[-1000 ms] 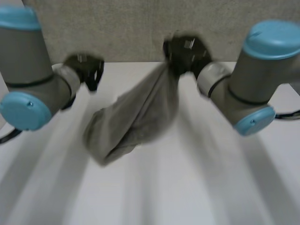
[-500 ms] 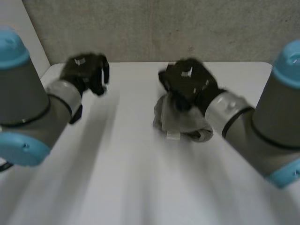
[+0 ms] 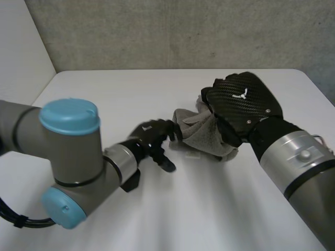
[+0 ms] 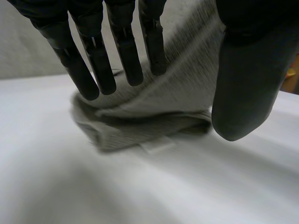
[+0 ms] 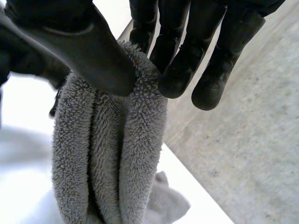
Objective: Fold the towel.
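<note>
On the desk [image 3: 104,94] | your right hand [image 3: 243,102] moved the towel [image 3: 201,133], still pinching it | left hand [image 3: 154,137] arrived, unclenched | no fold yet

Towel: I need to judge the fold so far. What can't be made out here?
- Head view: the right hand covers the towel's far part.
- Left wrist view: the left hand's thumb hides the towel's end beside it; whether the fingertips touch it is unclear.
- Right wrist view: the bunched towel runs off the edge; no corners can be traced.
</note>
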`<move>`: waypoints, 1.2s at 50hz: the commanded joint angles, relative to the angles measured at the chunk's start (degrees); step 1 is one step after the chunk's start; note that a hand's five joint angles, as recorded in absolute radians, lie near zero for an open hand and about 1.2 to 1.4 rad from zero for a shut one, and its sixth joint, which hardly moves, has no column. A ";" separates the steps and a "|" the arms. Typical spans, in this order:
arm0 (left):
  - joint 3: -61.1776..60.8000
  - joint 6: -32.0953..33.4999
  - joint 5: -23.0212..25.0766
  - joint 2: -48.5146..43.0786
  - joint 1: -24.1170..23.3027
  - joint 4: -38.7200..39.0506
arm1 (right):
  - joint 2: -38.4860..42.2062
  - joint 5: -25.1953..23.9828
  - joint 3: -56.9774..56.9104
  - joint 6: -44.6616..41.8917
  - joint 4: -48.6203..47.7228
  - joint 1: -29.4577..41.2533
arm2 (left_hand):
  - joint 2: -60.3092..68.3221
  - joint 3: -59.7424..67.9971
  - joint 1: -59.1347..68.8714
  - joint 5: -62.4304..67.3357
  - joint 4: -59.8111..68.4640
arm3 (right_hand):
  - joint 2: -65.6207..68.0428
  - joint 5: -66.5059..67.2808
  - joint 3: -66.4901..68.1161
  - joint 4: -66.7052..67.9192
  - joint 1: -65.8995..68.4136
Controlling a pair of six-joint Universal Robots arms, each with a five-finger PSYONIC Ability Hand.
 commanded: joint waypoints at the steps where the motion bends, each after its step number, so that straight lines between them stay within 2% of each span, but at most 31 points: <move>1: 2.03 -4.77 1.25 -3.29 -3.16 1.07 | -3.27 0.01 1.29 0.57 -0.30 0.21 | -4.92 -4.65 -4.94 -13.87 -5.65 | 4.42 3.55 3.62 3.66 3.99; 6: 6.33 -9.60 1.08 -6.71 -4.91 2.30 | -4.68 0.01 2.52 0.66 -0.30 0.30 | -4.41 -4.15 -4.43 -13.37 -5.14 | 4.42 3.55 3.62 3.66 3.99; 15: 9.06 -11.19 0.11 -9.44 -6.15 2.57 | -5.47 0.01 4.45 0.74 -0.30 -0.14 | -3.91 -3.64 -3.93 -12.86 -4.64 | 4.42 3.55 3.62 3.66 3.99; 17: 9.32 -11.19 -2.95 -10.06 -6.15 3.70 | -5.74 0.01 4.63 0.74 -0.30 -0.14 | -3.91 -3.64 -3.93 -12.86 -4.64 | 4.42 3.55 3.62 3.66 3.99; 18: 9.32 -11.19 -2.97 -10.06 -6.15 3.71 | -6.08 0.01 4.80 0.74 -0.39 -0.14 | -3.91 -3.64 -3.93 -12.86 -4.64 | 4.42 3.55 3.62 3.66 3.99; 20: 9.50 -11.01 -7.43 -10.58 -6.15 5.29 | -6.62 0.01 4.72 0.74 -0.39 -0.14 | -3.91 -3.64 -3.93 -12.86 -4.64 | 4.42 3.55 3.62 3.66 3.99; 23: 9.59 -10.93 -9.56 -10.67 -6.15 5.64 | -7.84 -0.07 4.54 1.27 -0.57 -0.14 | -3.91 -3.64 -3.93 -12.86 -4.64 | 4.42 3.55 3.62 3.66 3.99; 25: 9.59 -10.66 -12.88 -10.59 -6.15 5.73 | -8.63 -0.08 4.37 1.53 -0.57 -0.14 | -3.91 -3.64 -3.93 -12.86 -4.64 | 4.42 3.55 3.62 3.66 3.99; 27: 9.50 -10.66 -13.60 -10.50 -6.15 5.73 | -8.81 -0.08 4.37 1.62 -0.65 -0.31 | -3.91 -3.64 -3.93 -12.86 -4.64 | 4.42 3.55 3.62 3.66 3.99; 37: 10.64 -10.22 -13.78 -10.94 -6.06 5.91 | -8.90 -0.51 4.45 1.89 -0.57 -2.25 | -3.91 -3.64 -3.93 -12.86 -4.64 | 4.42 3.55 3.62 3.66 3.99; 54: 19.17 -10.13 -13.51 -18.50 -6.15 5.47 | -7.93 -0.60 5.25 1.80 -1.88 -3.04 | -3.57 -3.31 -3.59 -12.52 -4.30 | 4.42 3.55 3.62 3.66 3.99; 57: 19.17 -10.13 -13.43 -19.11 -6.24 5.38 | -7.76 -0.69 5.16 1.71 -2.32 -4.18 | 3.49 3.76 3.47 -5.46 2.76 | 4.42 3.55 3.62 3.66 3.99; 58: 19.08 -10.22 -13.43 -19.20 -6.32 5.38 | -7.50 -0.86 5.07 1.80 -2.59 -4.79 | 14.82 15.08 14.80 5.86 14.09 | 4.42 3.55 3.62 3.66 3.99; 59: 19.08 -10.22 -13.43 -19.20 -6.32 5.38 | -7.23 -0.87 4.90 1.80 -2.94 -5.32 | 14.93 15.20 14.91 5.98 14.20 | 4.42 3.55 3.62 3.66 3.99; 60: 18.99 -10.22 -13.43 -19.20 -6.59 5.38 | -7.23 -0.87 4.89 1.80 -2.94 -5.32 | 24.76 25.02 24.74 15.80 24.03 | 4.42 3.55 3.62 3.66 3.99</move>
